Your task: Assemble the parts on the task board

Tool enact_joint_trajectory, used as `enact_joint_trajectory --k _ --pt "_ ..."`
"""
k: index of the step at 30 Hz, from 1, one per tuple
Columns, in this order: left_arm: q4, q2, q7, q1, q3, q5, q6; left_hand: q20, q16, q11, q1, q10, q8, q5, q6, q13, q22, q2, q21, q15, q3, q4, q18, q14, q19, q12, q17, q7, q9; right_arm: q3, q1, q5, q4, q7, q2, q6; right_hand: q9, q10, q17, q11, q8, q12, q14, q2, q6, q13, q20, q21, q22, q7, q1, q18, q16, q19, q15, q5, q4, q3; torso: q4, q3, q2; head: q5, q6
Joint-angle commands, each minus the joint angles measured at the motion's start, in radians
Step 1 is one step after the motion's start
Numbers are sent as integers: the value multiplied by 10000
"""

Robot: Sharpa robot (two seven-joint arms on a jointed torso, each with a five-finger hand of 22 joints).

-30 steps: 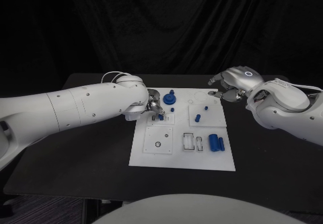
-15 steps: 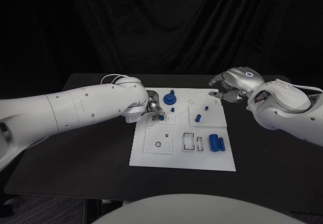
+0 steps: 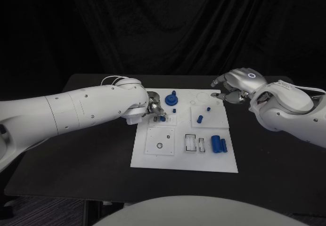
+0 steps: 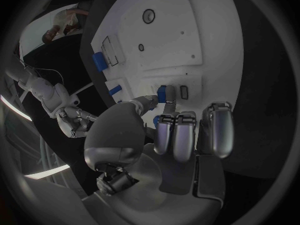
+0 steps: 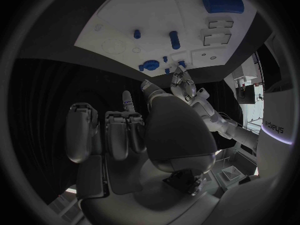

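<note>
While the left hand pinches a small blue part between its fingertips over the task board, the right hand hovers beside the board's far corner above the tabletop, fingers curled in on nothing. Other blue parts lie farther along the board from both hands.

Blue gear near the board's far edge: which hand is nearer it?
Left. The left hand sits just beside the blue gear; the right hand hovers off the board's far right corner.
</note>
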Motion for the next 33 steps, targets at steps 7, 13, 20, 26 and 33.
enact_joint_trajectory --k 7,13,20,26,33 --pt "-32 46 132 -42 -2 101 133 80 26 61 -574 1040 -365 -1391 -119 2631 441 168 -178 82 -779 459 46 1040 -167 25 2634 85 10 7 -30 -35 1 -112 -4 46 -9 1060 2545 10 -11 27 1050 50 73 2632 35 -37 2089 -25 57 16 -55 287 32 35 -26 1 -7 -10 11 36 -2" --pt "-84 83 132 -57 -2 101 232 175 26 187 -966 1040 -813 -1982 -178 2631 422 179 -260 193 -1613 1001 63 1040 -207 25 2634 222 -264 7 -32 -35 13 -117 -15 77 -17 1060 2560 14 -18 27 1054 56 83 2632 38 -23 2094 -20 68 12 -41 294 35 54 -38 7 -2 -7 9 35 -2" --pt "-156 94 80 -83 -2 101 289 211 26 209 -1148 1040 -1026 -2264 -66 2631 426 228 -315 218 -2284 1385 77 1040 -223 25 2634 235 -401 7 -32 -35 24 -123 -26 119 -17 1060 2560 14 -18 27 1054 56 83 2632 38 -23 2094 -20 68 12 -41 294 35 54 -38 7 -10 -6 11 57 -2" --pt "-146 67 42 -98 -2 101 233 213 26 199 -1267 1040 -1099 -2646 83 2631 488 326 -310 214 -2781 1671 69 1040 -180 25 2634 216 -425 7 -32 -35 28 -117 -27 129 -17 1060 2560 14 -18 27 1054 56 83 2632 38 -23 2094 -20 68 12 -41 294 35 54 -38 7 -5 -8 16 57 -2" --pt "96 -131 314 -105 -2 -305 -441 119 26 61 -1137 1040 -436 -2782 201 2631 660 494 -222 106 -3356 1739 34 1040 -35 25 2634 70 436 7 -34 -35 42 -97 -57 113 -24 1060 2563 15 -23 27 1055 57 89 2632 40 -27 2092 -20 68 13 -39 292 36 66 -42 8 11 -9 10 65 -2"
